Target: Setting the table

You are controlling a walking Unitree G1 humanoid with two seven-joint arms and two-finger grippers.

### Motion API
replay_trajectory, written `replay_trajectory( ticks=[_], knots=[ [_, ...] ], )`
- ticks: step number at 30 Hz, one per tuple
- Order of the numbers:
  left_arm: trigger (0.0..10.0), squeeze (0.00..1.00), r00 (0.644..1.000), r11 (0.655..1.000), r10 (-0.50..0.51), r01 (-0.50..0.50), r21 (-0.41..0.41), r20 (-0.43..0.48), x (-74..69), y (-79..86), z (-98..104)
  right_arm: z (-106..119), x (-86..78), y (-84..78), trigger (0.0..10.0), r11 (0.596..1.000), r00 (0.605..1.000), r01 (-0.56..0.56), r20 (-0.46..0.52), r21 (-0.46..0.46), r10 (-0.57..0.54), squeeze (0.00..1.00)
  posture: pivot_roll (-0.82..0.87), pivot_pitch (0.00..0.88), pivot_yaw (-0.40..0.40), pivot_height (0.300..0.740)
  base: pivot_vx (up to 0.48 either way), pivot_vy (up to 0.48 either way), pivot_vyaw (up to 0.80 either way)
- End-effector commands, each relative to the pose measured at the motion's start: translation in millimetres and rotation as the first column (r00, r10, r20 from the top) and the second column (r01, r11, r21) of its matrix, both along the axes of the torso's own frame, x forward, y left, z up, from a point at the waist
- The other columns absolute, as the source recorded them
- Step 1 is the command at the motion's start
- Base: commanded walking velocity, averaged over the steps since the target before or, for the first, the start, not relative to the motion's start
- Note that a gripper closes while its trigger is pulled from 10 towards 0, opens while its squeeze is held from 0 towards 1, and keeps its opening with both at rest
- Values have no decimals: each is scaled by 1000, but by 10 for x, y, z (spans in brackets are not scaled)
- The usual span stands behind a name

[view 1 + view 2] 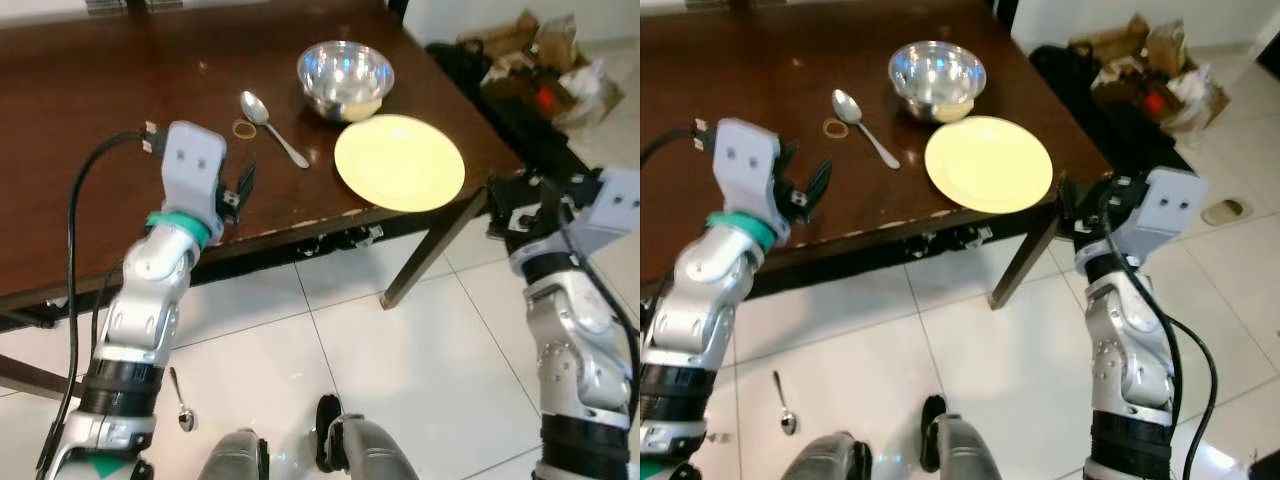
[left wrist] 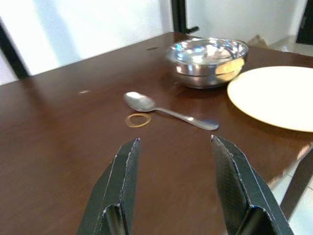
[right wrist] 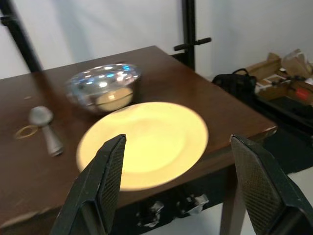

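Both claws gape empty: left claw over the tabletop facing the spoon; right claw near the plate.

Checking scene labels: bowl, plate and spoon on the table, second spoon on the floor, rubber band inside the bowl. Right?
One slip: the rubber band isn't in the bowl; it lies on the table beside the spoon, as the left eye view shows. Plate on the table and second spoon on the floor are correct.
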State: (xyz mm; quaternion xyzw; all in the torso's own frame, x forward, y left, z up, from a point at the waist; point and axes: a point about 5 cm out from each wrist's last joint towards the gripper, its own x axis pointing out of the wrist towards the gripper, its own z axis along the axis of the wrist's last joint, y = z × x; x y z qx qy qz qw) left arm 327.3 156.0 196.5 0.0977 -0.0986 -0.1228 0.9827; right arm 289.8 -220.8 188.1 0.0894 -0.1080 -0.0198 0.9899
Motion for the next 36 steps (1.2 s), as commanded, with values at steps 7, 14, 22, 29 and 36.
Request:
replay_trajectory(
  ticks=[7, 14, 22, 29, 36],
  knots=[
    [10000, 0, 1000, 1000, -9, 9, 1, -13, -7, -15, -31, -20, -4, -27, 10000, 1000, 1000, 14, -7, -3, -14, 0, 112, 66, 11, 740, -337, 0, 0],
    [10000, 0, 1000, 1000, -12, 12, 4, -13, -3, -16, -30, -17, 0, -31, 10000, 1000, 1000, 15, -4, -1, -15, 0, 112, 61, 14, 740, -302, 0, 243],
    [10000, 0, 1000, 1000, -10, 10, 7, -14, 5, -12, -32, -15, 3, -36, 10000, 1000, 1000, 14, -2, 12, -14, 0, 112, 58, 15, 740, -73, 0, 0],
    [10000, 0, 1000, 1000, -10, 10, 2, -17, 13, -24, -30, -15, 7, -40, 10000, 1000, 1000, 14, -1, 10, -14, 0, 112, 55, 14, 740, 0, 0, 0],
    [10000, 0, 1000, 1000, -10, 10, -3, -19, 16, -28, -28, -14, 9, -44, 10000, 1000, 1000, 14, 0, 9, -14, 0, 111, 53, 15, 740, 0, 0, 0]
  ],
)
